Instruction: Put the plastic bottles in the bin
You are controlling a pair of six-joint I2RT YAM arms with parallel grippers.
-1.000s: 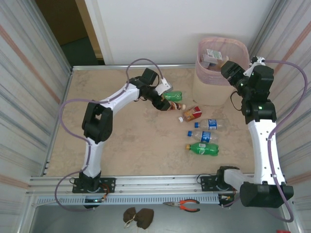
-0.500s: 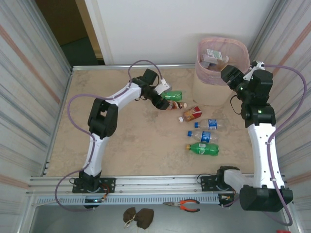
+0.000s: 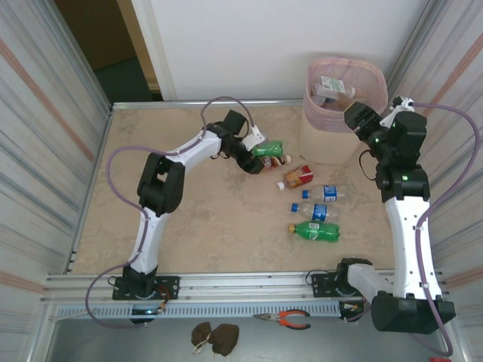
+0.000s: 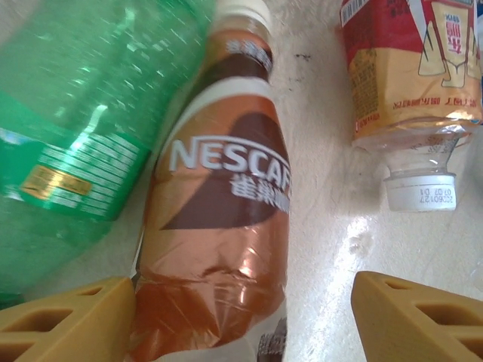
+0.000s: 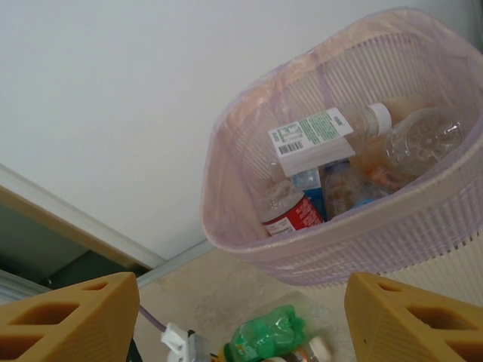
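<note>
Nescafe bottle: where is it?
Left wrist view: the Nescafe bottle lies inside the open left gripper, against the green bottle, red-label bottle on its other side.

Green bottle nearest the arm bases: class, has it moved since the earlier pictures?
No. The green bottle lies where it did, judged against the front rail and the bin.
</note>
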